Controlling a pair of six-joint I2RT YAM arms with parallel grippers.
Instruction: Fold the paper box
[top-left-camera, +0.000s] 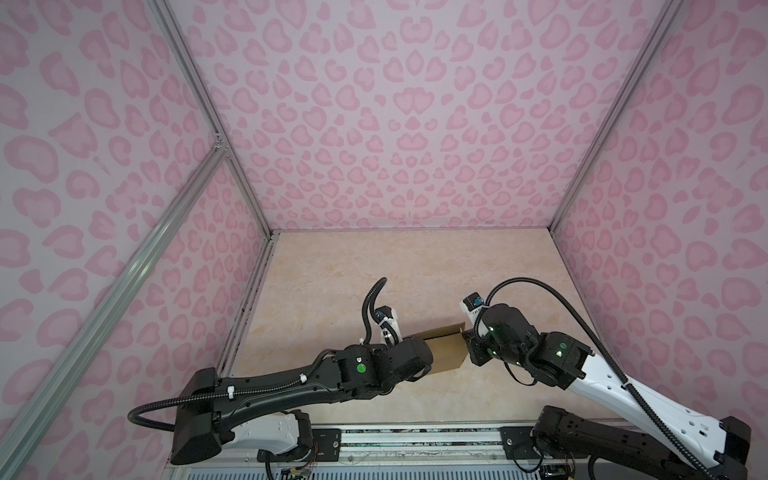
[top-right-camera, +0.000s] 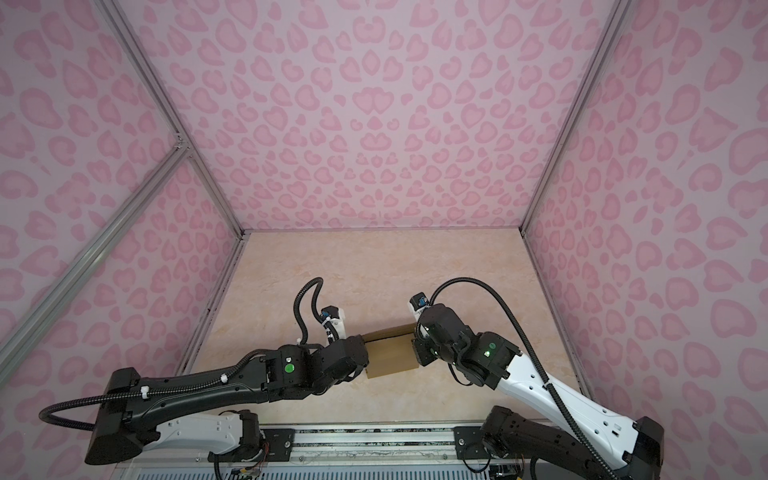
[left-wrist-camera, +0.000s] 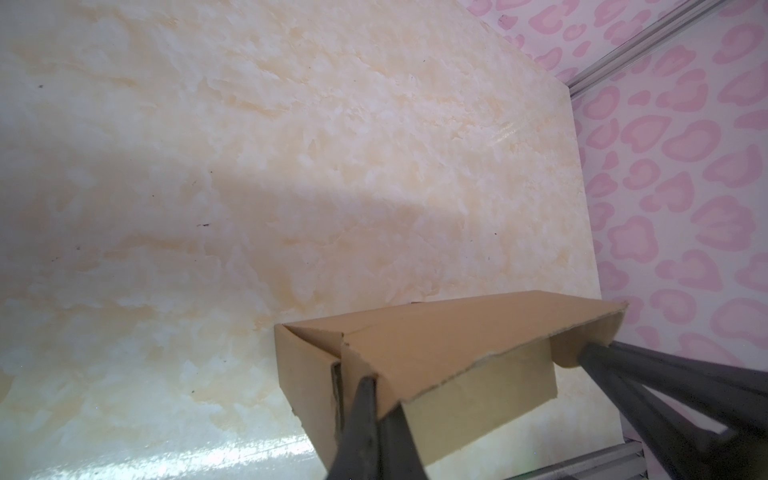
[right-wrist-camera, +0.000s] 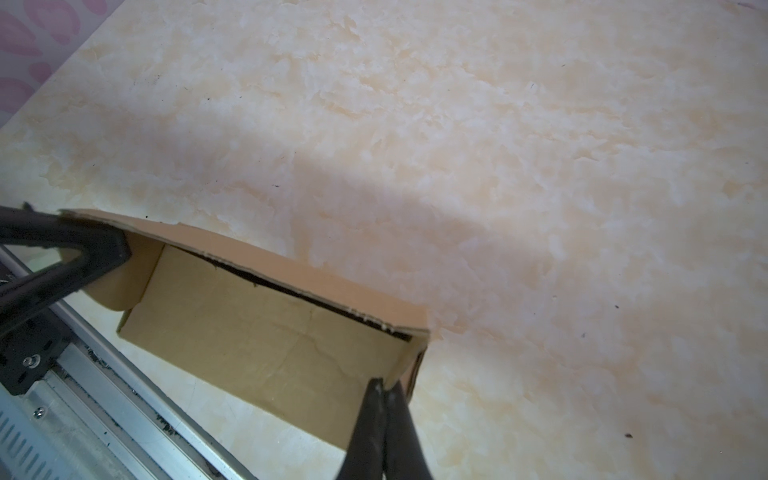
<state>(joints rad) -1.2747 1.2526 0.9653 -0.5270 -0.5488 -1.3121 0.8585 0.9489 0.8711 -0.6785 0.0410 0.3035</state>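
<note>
The paper box (top-left-camera: 446, 351) (top-right-camera: 390, 353) — brown cardboard, partly folded — sat low in the centre of both top views, between the two arms on the marbled table (top-left-camera: 374, 270). The left gripper (left-wrist-camera: 376, 384) was pinched on the box's flap corner, fingers pressed together on the cardboard. The right gripper (right-wrist-camera: 384, 384) — fingers likewise closed — pinched the opposite end wall. Pink-patterned walls (top-left-camera: 395, 124) surrounded the table.

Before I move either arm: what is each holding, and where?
Both hold the paper box: left gripper pinches one end's edge, right gripper the opposite end.
</note>
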